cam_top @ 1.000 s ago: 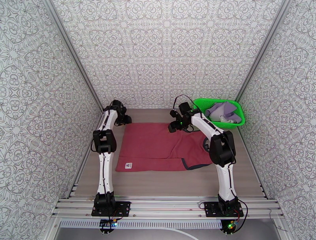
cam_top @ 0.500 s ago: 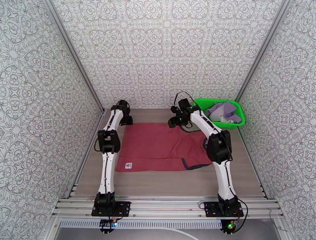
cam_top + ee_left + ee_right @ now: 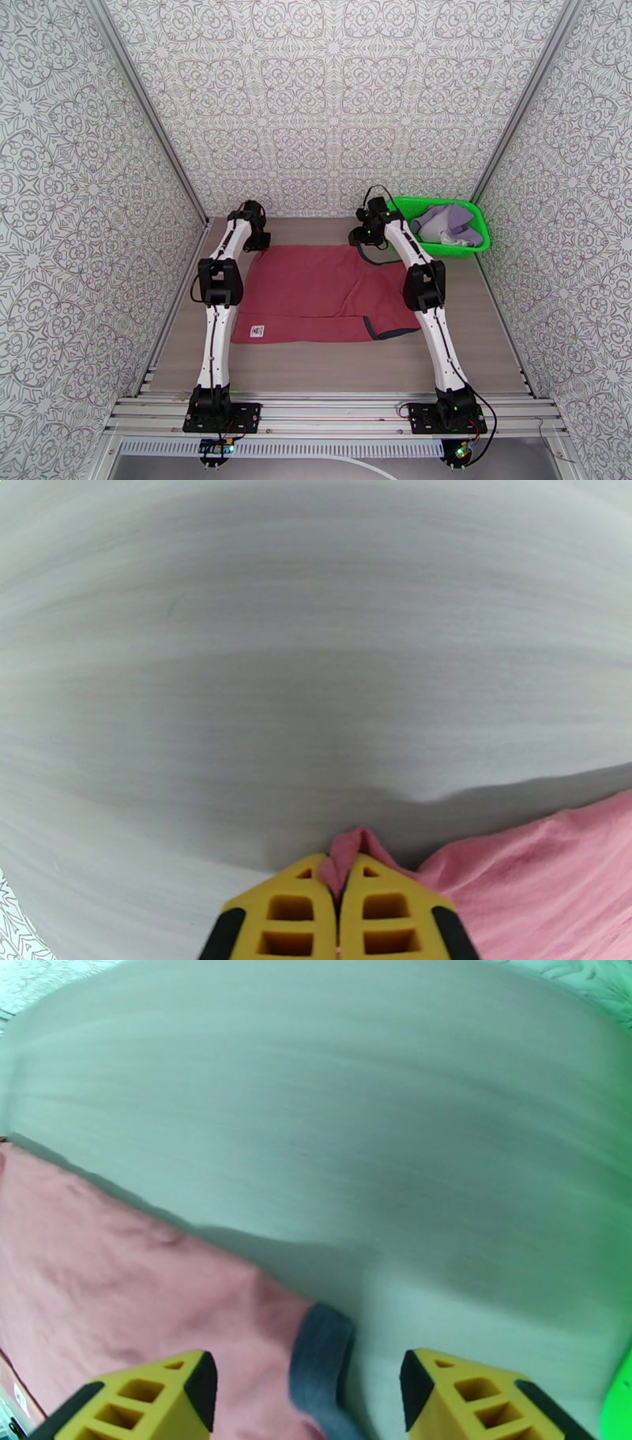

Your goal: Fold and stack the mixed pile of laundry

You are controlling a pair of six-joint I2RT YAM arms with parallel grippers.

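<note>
The dark red tank top point(image 3: 316, 290) lies spread flat on the table, its dark trim along the near right edge. My left gripper point(image 3: 254, 238) sits at the top's far left corner. In the left wrist view that gripper point(image 3: 338, 902) is shut on a small pinch of the red cloth point(image 3: 350, 849). My right gripper point(image 3: 366, 234) is at the far right corner. In the right wrist view it point(image 3: 308, 1386) stands open, with a dark trim strap point(image 3: 320, 1351) lying between its fingers. The lavender garment point(image 3: 452, 220) lies in the basket.
A bright green mesh basket point(image 3: 406, 208) stands at the far right corner of the table, close to my right wrist. Patterned walls close in the table on three sides. Bare grey tabletop point(image 3: 332, 363) runs along the near side.
Both arms are still at the tank top's far edge. The left gripper has closed on the far left corner. The right gripper has shifted right, toward the basket.
</note>
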